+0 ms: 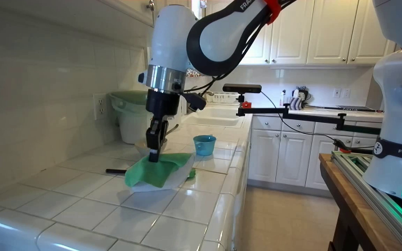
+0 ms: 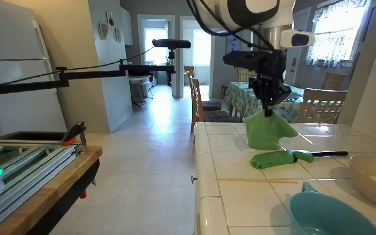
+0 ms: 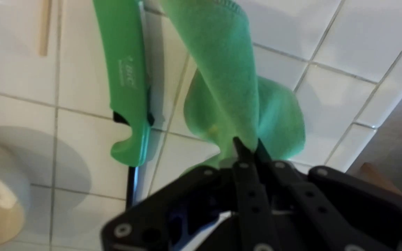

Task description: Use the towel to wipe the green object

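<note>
Green plastic lighter with a thin black wand: lies on the glossy white tiled counter; pale "BIC" lettering shows on its handle in the wrist view, where the wand points towards the lower edge.
Soft green cloth towel: hangs just beside the lighter, on its right in the wrist view and beyond it in an exterior view; a strip of tile shows between the two from above. Its lower part spreads in loose folds; whether that hem touches the tiles, I cannot tell.
Black two-fingered gripper: points down beside the lighter, higher than it, the fingertips brought together with a gathered bit of towel pinched between them.
White robot arm with black trim: reaches in above the level of the lighter and carries the gripper.
Thin pale wooden stick: lies near the lighter, to its left in the wrist view.
Teal plastic cup with a handle: stands upright, farther from the lighter than the stick is.
Round beige bowl: sits near the wand end of the lighter; its contents are hard to make out.
Tall whitish tub: stands by the wall, well apart from the lighter.
</note>
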Robot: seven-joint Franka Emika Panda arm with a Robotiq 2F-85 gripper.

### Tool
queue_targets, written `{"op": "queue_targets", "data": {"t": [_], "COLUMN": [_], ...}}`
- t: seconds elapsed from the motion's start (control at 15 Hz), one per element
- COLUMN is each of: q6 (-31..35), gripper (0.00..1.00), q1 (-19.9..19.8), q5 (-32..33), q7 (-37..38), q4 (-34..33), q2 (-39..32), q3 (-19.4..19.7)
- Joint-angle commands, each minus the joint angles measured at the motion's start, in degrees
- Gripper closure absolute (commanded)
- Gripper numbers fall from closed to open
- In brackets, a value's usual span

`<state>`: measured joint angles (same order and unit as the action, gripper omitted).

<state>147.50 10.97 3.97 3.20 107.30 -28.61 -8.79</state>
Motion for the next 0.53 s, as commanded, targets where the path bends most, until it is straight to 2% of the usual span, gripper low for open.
{"op": "queue_targets", "data": {"t": [0.0,0.47], "q6": [4.1,6.7], "gripper": [0.99,0.99], "q1": [-2.5,-5.1], "q5": [-5.1,-8.0], "q7": [-6.8,-12.6], "q4": [0.5,-1.0], "q2": [-3.3,-9.8], "q3": [-3.7,-8.0]}}
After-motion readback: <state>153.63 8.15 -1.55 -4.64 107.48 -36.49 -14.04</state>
